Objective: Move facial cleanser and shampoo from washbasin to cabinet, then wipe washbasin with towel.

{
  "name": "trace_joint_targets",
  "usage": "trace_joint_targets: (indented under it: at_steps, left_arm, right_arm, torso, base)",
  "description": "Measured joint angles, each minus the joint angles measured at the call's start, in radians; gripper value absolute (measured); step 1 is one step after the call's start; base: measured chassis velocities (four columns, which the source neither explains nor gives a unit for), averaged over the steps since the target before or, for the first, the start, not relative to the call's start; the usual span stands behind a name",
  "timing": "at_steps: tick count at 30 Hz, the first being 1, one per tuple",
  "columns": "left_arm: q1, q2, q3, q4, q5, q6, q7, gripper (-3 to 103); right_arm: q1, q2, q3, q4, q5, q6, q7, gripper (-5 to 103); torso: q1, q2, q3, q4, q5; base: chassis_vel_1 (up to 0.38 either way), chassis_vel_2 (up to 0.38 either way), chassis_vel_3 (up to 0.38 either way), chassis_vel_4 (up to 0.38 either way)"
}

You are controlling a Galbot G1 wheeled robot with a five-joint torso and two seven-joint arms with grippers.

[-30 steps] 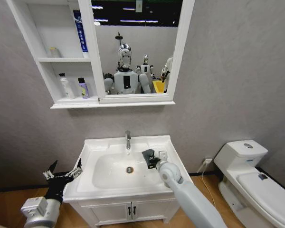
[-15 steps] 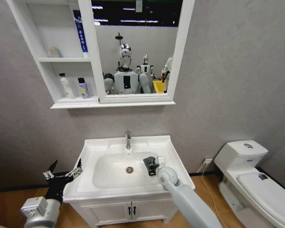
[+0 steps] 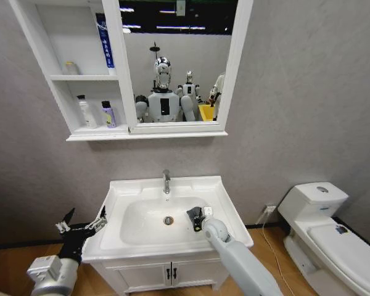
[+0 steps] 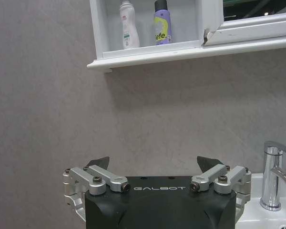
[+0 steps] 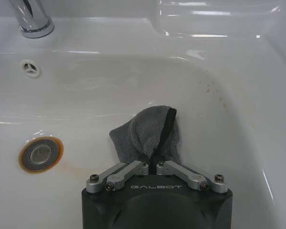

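The right gripper [image 5: 152, 164] is squeezing the towel [image 5: 148, 133], with its 2 fingers pinched tight together on the cloth. The towel is dark grey and bunched up, and it is pressing against the inside wall of the washbasin [image 3: 225, 206], on the right side of the bowl. The drain [image 5: 39, 154] is sitting at the bottom of the bowl, a little way off from the towel. The faucet [image 3: 166, 180] is standing at the back edge of the washbasin, in the middle.

The right arm is reaching up from the front right corner of the washbasin and bending down into the bowl.

The left gripper [image 3: 82, 227] is hanging in the air just beside the front left corner of the washbasin. Its fingers are spread wide apart and are holding nothing. The left arm is staying low, off to the left side.

The cabinet [image 3: 61, 77] is hanging on the wall above the washbasin, joined to a mirror [image 3: 176, 61]. A white bottle [image 4: 127, 25] and a purple bottle [image 4: 161, 22] are standing side by side in the bottom cubby.
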Motion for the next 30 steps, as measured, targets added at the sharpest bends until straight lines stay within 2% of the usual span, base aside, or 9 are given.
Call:
trace_joint_targets:
  at_steps: [12, 22, 30]
  left_arm:
    - [0.0, 0.0, 0.0, 0.0, 0.0, 0.0, 0.0, 100]
    - [0.0, 0.0, 0.0, 0.0, 0.0, 0.0, 0.0, 100]
    - [0.0, 0.0, 0.0, 0.0, 0.0, 0.0, 0.0, 100]
  right_arm:
    - [0.023, 0.056, -0.03, -0.068, -0.035, 0.006, -0.015, 2]
    - [0.041, 0.126, -0.055, -0.153, -0.098, 0.041, -0.048, 2]
    - [0.049, 0.153, -0.057, -0.192, -0.129, 0.066, -0.087, 2]
  torso:
    - [0.0, 0.0, 0.0, 0.0001, -0.0001]
    - [0.0, 0.0, 0.0, 0.0001, 0.0]
    - [0.0, 0.0, 0.0, 0.0001, 0.0]
  base:
    - [0.0, 0.0, 0.0, 0.0]
    - [0.0, 0.0, 0.0, 0.0]
    - [0.0, 0.0, 0.0, 0.0]
